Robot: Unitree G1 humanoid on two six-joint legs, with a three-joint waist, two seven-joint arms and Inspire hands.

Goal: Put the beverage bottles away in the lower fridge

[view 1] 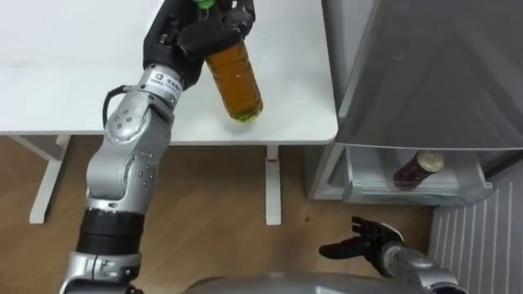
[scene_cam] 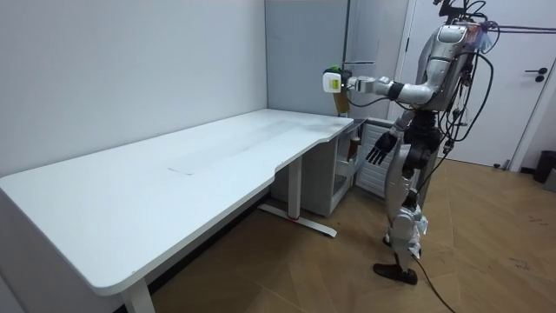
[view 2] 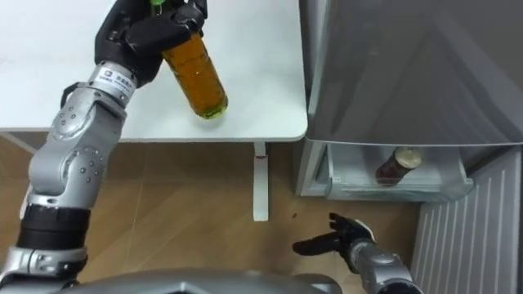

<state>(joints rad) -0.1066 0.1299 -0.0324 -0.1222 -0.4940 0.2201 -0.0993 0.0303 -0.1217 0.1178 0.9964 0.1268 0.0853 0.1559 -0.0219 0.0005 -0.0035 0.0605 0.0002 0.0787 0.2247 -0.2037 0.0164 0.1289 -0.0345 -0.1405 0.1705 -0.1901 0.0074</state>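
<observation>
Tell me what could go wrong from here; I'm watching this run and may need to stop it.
The left robot hand holds the amber bottle by its upper part only, above the white table; it might slip and fall. The lower fridge drawer already holds a dark bottle, which the new one could knock.

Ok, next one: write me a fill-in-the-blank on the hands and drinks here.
The hand gripping the amber bottle is the robot's ____.
The table beneath that bottle is coloured ____.
The number of bottles lying in the open lower fridge drawer is ____.
The right hand, low beside the drawer, holds ____.
Missing: left; white; one; nothing.
</observation>
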